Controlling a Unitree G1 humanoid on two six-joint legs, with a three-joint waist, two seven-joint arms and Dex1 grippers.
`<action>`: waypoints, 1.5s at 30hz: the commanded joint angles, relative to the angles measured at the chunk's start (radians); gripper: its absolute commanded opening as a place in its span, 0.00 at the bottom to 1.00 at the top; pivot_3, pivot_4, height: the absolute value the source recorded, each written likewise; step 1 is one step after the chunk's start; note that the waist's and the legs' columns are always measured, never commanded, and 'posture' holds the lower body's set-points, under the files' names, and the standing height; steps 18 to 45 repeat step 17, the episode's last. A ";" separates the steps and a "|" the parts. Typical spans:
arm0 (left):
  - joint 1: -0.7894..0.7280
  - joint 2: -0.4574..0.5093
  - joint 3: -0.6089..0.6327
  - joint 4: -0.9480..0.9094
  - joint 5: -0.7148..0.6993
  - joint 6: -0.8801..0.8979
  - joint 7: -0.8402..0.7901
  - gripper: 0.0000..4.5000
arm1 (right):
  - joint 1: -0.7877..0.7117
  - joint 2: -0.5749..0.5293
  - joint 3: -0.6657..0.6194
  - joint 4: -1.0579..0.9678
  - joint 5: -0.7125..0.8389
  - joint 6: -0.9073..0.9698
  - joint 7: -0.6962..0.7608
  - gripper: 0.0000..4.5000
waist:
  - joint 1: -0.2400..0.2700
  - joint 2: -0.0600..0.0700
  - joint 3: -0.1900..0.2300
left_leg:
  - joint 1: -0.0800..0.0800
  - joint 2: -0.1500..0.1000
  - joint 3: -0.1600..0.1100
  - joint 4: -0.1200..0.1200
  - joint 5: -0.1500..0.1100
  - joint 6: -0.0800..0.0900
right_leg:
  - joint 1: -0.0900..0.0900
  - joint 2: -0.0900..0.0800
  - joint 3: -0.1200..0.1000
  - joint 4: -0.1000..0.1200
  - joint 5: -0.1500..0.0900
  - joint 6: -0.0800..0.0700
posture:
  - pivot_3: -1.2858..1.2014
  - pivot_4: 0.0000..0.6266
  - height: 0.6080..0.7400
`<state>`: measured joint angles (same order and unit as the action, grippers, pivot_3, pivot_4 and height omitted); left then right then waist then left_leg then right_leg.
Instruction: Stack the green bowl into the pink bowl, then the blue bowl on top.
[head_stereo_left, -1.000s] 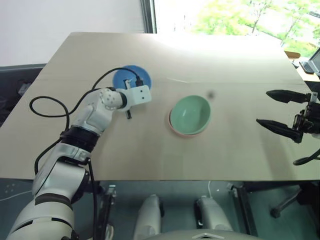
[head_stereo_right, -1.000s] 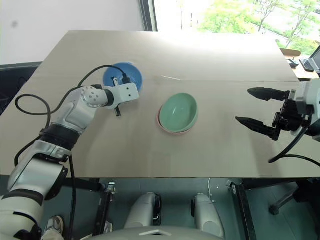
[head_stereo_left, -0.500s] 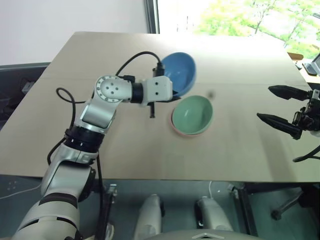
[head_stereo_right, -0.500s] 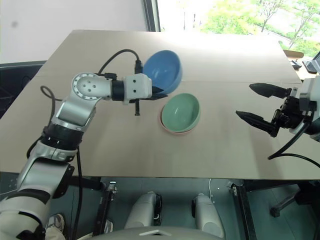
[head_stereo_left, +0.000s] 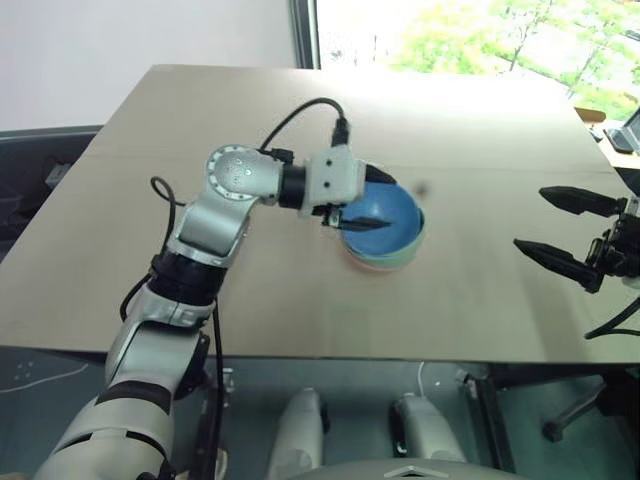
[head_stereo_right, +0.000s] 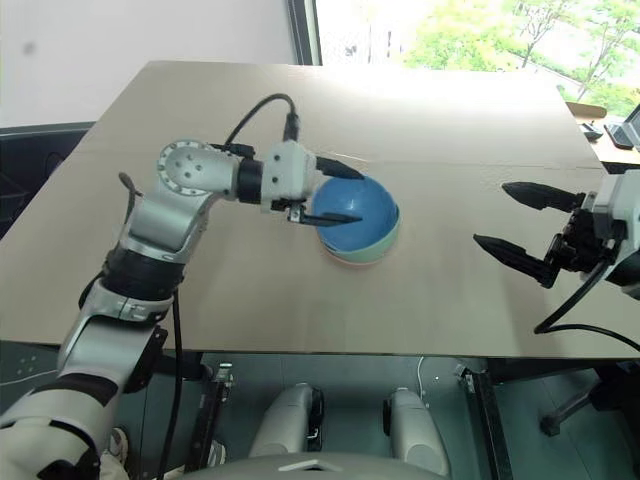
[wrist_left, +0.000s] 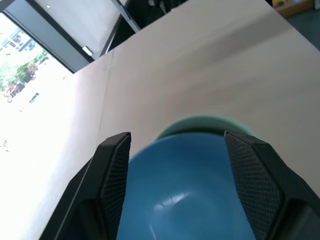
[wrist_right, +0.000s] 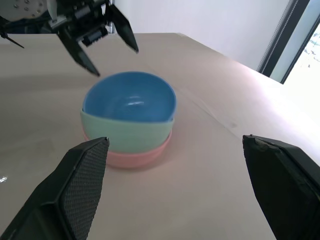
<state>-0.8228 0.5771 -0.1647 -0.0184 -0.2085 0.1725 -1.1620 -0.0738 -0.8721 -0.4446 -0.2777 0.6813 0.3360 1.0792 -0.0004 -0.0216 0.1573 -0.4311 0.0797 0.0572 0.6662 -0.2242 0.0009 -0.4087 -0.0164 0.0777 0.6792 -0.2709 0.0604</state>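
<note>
The left tool (head_stereo_right: 338, 192) now stands with its two black fingers spread apart, one on each side of the near rim of the small, round, light sky-blue plastic bowl (wrist_right: 129, 96), and holds nothing. Half a second ago that bowl hung tilted in its grip above the table; a second ago the tool was far off to the left, shut on the bowl where it first lay. So the bowl has been carried across, lowered and let go.

The blue bowl sits nested in the small, round, pale mint-green plastic bowl (wrist_right: 120, 134), whose rim shows as a band just under it, and that in turn sits in the small, round, pale salmon-pink plastic bowl (wrist_right: 131, 158), of which only the lowest edge peeks out. The three make one stack near the middle of the pale wooden table (head_stereo_left: 470, 300). In the right wrist view the blue bowl looks a little tilted within the green one, not quite level, though it seems seated.

The right tool (head_stereo_left: 565, 232) hangs well apart from the stack, out over the right edge of the table, its fingers wide and empty, much where it was a second ago.

By the look of it the stacking is done: green in pink, blue on top. What remains, I judge, is for the left tool to draw back without nudging the blue rim between its fingers.
</note>
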 joint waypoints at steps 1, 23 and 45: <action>0.153 0.044 0.189 -0.100 -0.078 0.103 0.123 0.71 | 0.001 -0.017 0.030 0.017 -0.065 -0.029 -0.005 1.00 | -0.015 0.001 -0.001 | 0.000 0.000 0.000 0.000 0.000 0.000 | 0.000 0.000 0.000 0.000 0.000 0.000 | 0.52 0.24 1.00; 0.914 0.272 0.693 -0.424 -0.370 0.335 0.069 0.71 | -0.032 -0.075 0.055 0.179 -0.105 -0.031 0.122 1.00 | -0.008 0.000 0.000 | 0.001 0.001 -0.001 0.000 0.000 0.000 | 0.001 -0.002 -0.003 0.000 0.000 -0.001 | 0.52 0.24 1.00; 0.914 0.272 0.693 -0.424 -0.370 0.335 0.069 0.71 | -0.032 -0.075 0.055 0.179 -0.105 -0.031 0.122 1.00 | -0.008 0.000 0.000 | 0.001 0.001 -0.001 0.000 0.000 0.000 | 0.001 -0.002 -0.003 0.000 0.000 -0.001 | 0.52 0.24 1.00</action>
